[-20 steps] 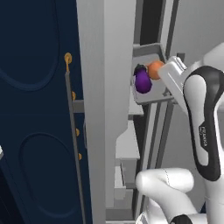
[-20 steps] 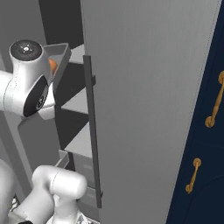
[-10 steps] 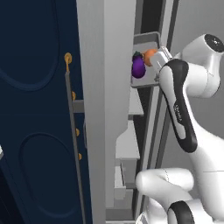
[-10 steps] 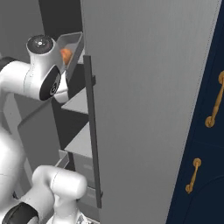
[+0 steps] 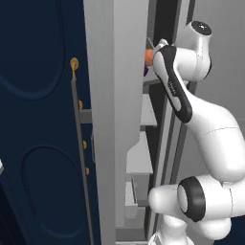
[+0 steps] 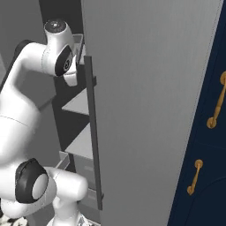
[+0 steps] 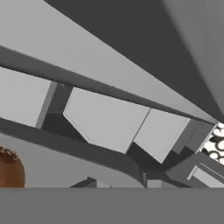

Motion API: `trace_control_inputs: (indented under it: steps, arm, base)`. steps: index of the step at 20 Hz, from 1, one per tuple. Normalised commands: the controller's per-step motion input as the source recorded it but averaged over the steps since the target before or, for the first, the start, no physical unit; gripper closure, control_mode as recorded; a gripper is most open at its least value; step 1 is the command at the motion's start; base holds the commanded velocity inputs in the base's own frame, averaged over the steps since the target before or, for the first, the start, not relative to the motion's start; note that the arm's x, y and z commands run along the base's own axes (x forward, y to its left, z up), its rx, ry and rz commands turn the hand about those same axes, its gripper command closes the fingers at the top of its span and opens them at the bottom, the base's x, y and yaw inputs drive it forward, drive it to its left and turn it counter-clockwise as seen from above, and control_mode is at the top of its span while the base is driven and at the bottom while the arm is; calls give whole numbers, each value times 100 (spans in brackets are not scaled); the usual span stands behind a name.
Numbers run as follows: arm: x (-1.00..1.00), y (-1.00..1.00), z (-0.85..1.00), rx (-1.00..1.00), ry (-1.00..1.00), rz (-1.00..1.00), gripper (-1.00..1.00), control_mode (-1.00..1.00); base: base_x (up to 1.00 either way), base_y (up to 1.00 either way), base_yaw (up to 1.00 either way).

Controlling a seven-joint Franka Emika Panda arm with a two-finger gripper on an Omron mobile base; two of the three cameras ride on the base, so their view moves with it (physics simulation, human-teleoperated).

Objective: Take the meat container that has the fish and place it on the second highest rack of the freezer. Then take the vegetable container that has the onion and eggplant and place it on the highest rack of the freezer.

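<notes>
The stiff tray, upper left, carries a loose, rollable onion; rim grip suits; pincer state untellable

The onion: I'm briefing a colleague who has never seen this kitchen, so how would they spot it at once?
Start at the tall silver-grey freezer beside the navy cabinet. Follow the white arm up to the top of the open interior, where a small orange-brown ball peeks out beside the arm: the onion. It is the only orange thing there, with a sliver of purple eggplant just below it.
</notes>
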Motion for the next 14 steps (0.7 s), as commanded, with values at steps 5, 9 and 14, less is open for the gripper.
trace_control_inputs:
  steps: [5, 9, 14]
  arm:
    - [87, 0, 8, 0, 14, -8, 100, -100]
    - [7, -3, 0, 3, 0, -25, 100, -100]
    - [76, 5, 0, 1, 0, -17, 100, -100]
  base:
    - [0, 0, 0]
    - [0, 0, 0]
    - [0, 0, 0]
